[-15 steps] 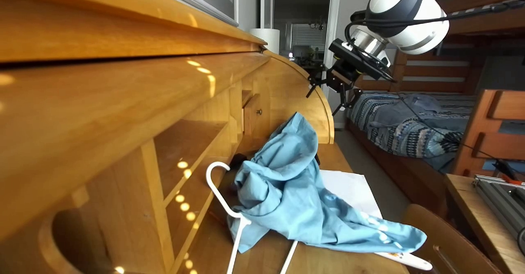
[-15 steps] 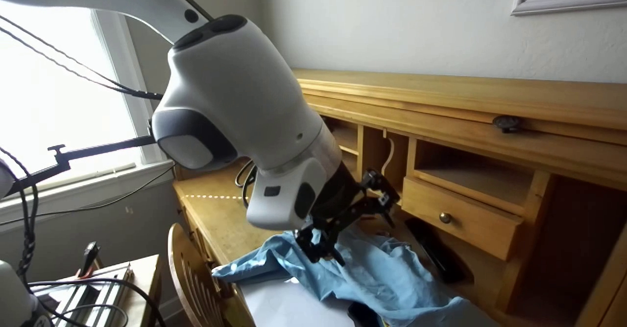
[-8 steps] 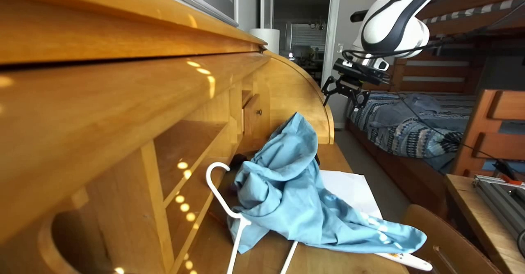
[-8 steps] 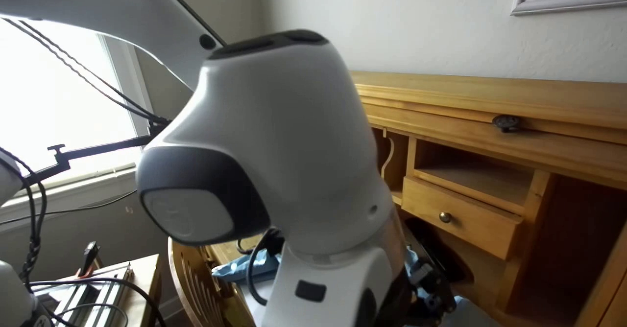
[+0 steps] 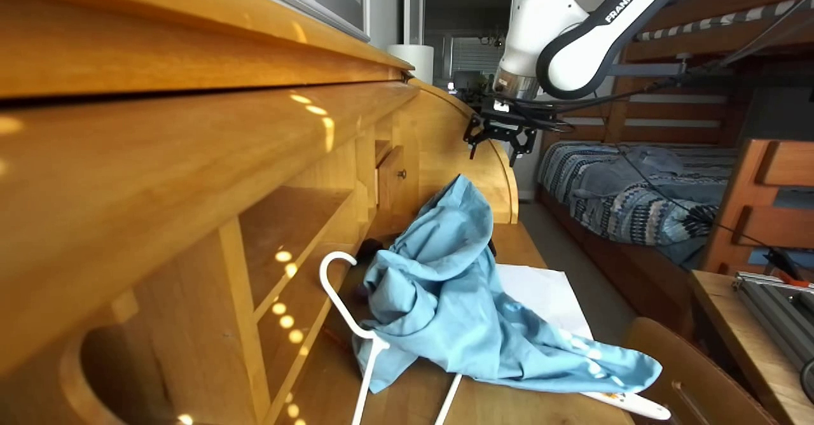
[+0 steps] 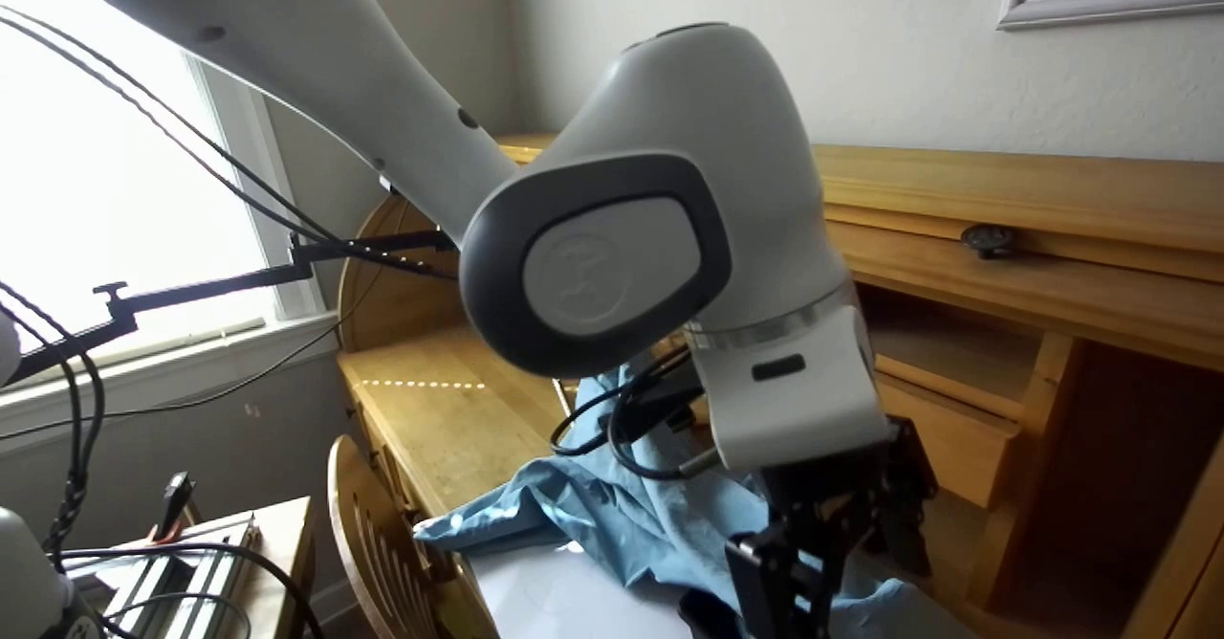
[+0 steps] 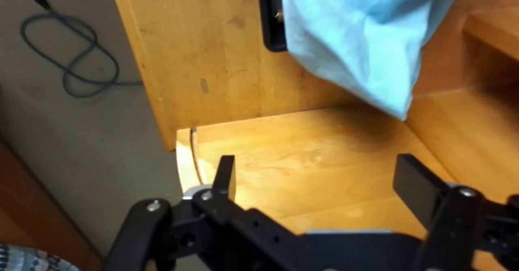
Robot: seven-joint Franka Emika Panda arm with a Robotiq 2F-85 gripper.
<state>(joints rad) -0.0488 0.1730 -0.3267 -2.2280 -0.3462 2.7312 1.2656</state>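
Your arm (image 6: 746,170) has swung towards the curved end of the desk (image 7: 227,68), and your gripper (image 5: 493,160), slanted a second ago, now points more nearly down, while the blue cloth (image 5: 445,310) has stayed where it lay. You have the jaws spread wide and holding nothing, with bare wood showing between the fingers (image 7: 417,194) in the wrist view. You are hanging above the desk near its curved side panel (image 5: 442,139), apart from the cloth, whose pointed corner comes down from the top of that same view. In an exterior view you can see the cloth lying rumpled on the desk, its long end trailing to the front edge, partly over a sheet of white paper (image 5: 540,298). You have a white hanger (image 5: 378,346) there too, partly covered by the cloth, its hook sticking out to one side. A flat black object (image 7: 272,35) lies on the wood, partly hidden by the cloth, and a wooden chair (image 5: 687,355) stands at the desk's front
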